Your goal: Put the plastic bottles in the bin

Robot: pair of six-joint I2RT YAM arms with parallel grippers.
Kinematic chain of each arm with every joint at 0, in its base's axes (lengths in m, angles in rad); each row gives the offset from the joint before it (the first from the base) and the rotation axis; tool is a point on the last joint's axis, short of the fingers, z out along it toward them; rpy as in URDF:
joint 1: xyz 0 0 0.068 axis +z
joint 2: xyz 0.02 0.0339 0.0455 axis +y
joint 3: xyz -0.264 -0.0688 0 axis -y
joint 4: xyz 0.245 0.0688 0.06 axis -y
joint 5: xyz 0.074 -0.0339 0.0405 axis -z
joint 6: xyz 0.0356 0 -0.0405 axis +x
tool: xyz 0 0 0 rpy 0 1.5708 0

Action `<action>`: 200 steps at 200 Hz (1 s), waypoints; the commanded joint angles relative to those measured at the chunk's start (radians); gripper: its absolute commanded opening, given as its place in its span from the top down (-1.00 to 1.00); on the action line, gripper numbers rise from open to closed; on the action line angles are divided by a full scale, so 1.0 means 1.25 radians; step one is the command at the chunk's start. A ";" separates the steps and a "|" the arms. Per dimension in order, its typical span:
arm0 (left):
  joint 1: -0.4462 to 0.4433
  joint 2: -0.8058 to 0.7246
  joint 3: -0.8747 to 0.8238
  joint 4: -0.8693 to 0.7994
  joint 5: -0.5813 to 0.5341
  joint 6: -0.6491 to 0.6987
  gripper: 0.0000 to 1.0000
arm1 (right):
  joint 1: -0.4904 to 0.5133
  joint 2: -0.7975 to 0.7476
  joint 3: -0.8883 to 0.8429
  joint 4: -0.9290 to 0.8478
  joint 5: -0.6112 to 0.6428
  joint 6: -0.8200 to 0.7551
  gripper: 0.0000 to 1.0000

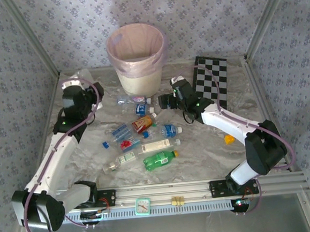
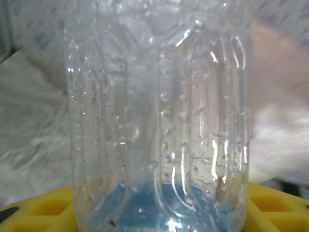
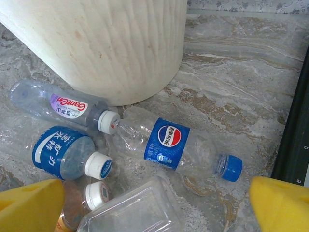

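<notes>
Close against the left wrist lens: clear ribbed plastic bottle (image 2: 159,111), upright in that view, set between the yellow pads (image 2: 38,212) of the left gripper (image 2: 159,215). Those jaws clamp it.

Right gripper (image 3: 157,208): released, spread wide, holds nothing, with yellow fingertips (image 3: 29,203) well apart. Nearest, between those jaws: clear squarish plastic bottle (image 3: 130,210), lying on the grey marbled tabletop (image 3: 231,96). Just ahead of the jaws: clear bottle with blue Pepsi label and blue cap (image 3: 169,142), lying crosswise. Ahead, toward the left fingertip: clear bottle with blue label and white cap (image 3: 63,154); beside it, brownish bottle with white cap (image 3: 89,198). Farther ahead: clear bottle with white-and-red label (image 3: 58,104), lying at the foot of the round cream-white bin (image 3: 111,43). Stands upright beyond all these, straight ahead of the open jaws, with translucent pink bag (image 1: 136,42) folded over its rim.

Behind the right jaws, between the two arms: green plastic bottle (image 1: 159,159) among further scattered bottles.
</notes>
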 commanded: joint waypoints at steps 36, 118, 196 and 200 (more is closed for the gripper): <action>-0.039 0.115 0.237 0.171 0.144 0.063 -0.16 | -0.007 -0.033 -0.041 0.022 0.018 0.005 -1.00; -0.106 0.508 0.759 -0.018 0.283 0.167 -0.17 | -0.012 -0.102 -0.109 0.017 0.036 0.025 -1.00; -0.133 0.915 1.344 -0.404 0.275 0.251 -0.17 | -0.017 -0.150 -0.139 0.007 0.045 0.033 -1.00; -0.133 0.926 1.360 -0.413 0.267 0.255 -0.17 | -0.018 -0.152 -0.141 0.007 0.045 0.033 -1.00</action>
